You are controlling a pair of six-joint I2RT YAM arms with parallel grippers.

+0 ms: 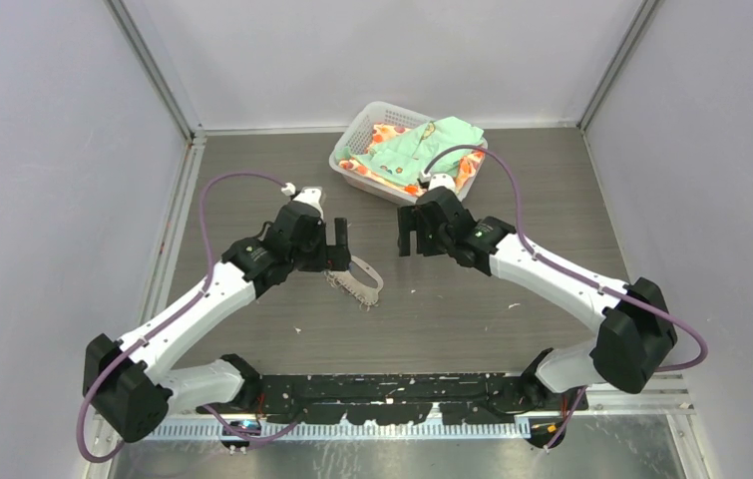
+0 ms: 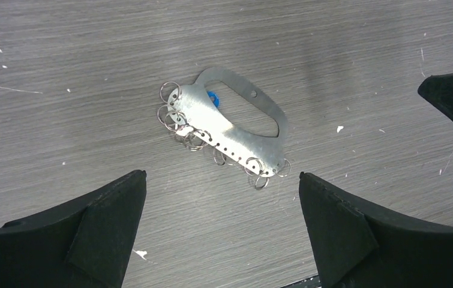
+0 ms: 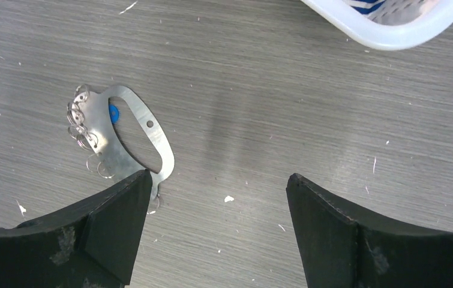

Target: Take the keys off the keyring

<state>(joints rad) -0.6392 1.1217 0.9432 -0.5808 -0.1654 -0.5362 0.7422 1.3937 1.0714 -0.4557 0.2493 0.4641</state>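
Note:
The keyring (image 1: 359,280) lies flat on the grey table between the two arms. It is a pale metal oval loop (image 2: 239,137) with small silvery rings (image 2: 179,120) clustered along one side. A bright blue key head (image 2: 213,99) peeks out at the loop's inner edge; I cannot tell the other keys from the rings. My left gripper (image 1: 331,247) hovers open just left of and above the keyring, with nothing between its fingers (image 2: 110,222). My right gripper (image 1: 414,238) is open to the right of it. In the right wrist view the keyring (image 3: 110,141) is at the left, its lower end behind the left finger (image 3: 110,228).
A white mesh basket (image 1: 350,158) holding green and orange cloth stands at the back centre, close behind the right gripper; its rim (image 3: 392,37) shows in the right wrist view. Pale specks of debris (image 3: 228,198) dot the table. Walls close in on the left and right.

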